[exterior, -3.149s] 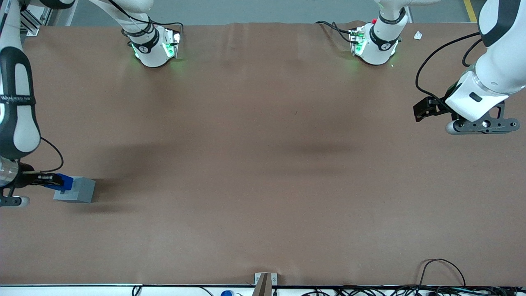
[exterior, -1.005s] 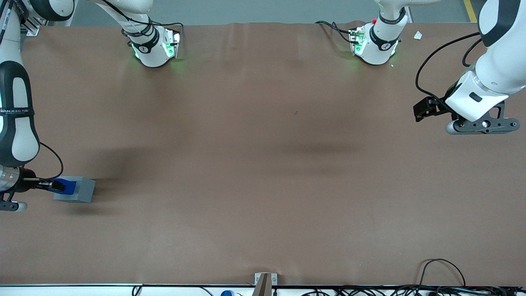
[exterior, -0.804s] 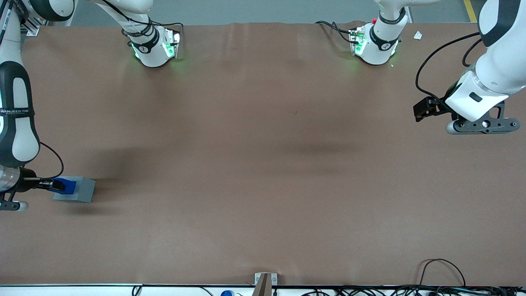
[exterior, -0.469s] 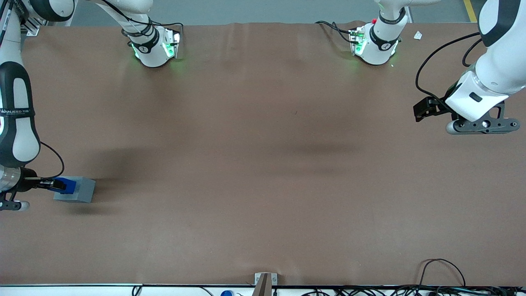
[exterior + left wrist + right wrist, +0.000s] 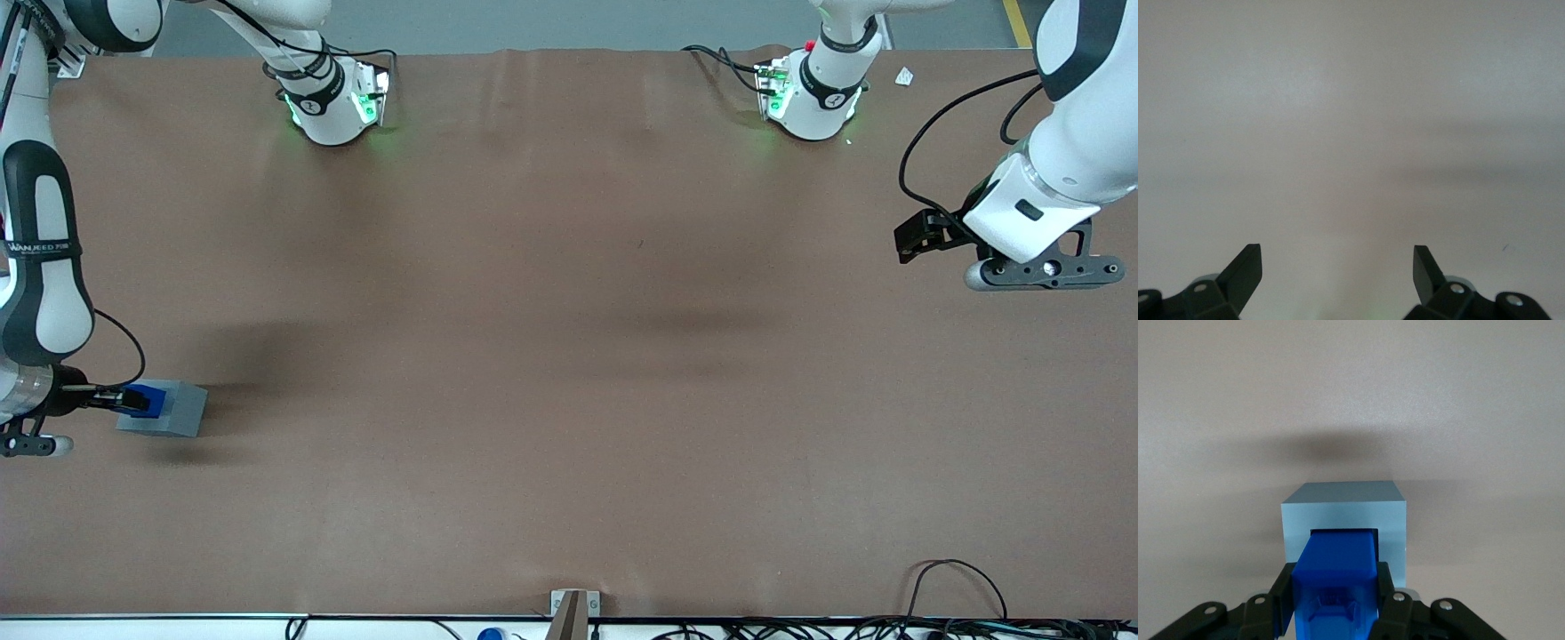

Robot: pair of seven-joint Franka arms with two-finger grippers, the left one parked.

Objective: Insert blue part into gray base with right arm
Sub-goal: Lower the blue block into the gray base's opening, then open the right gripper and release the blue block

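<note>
End effector [image 5: 1335, 603] grips the blue part [image 5: 1336, 577], its tip in the gray base [image 5: 1343, 513] on brown table covering [image 5: 569, 356].

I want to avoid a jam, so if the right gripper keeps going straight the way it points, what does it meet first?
Likely the gray base: the gripper holds the blue part, whose end sits at the base's recess.

The blue part's [image 5: 1335, 577] lower end is hidden inside the gray base's [image 5: 1343, 510] recess; seating depth indeterminable. The gripper [image 5: 1335, 600] is cut off at frame edge.
</note>
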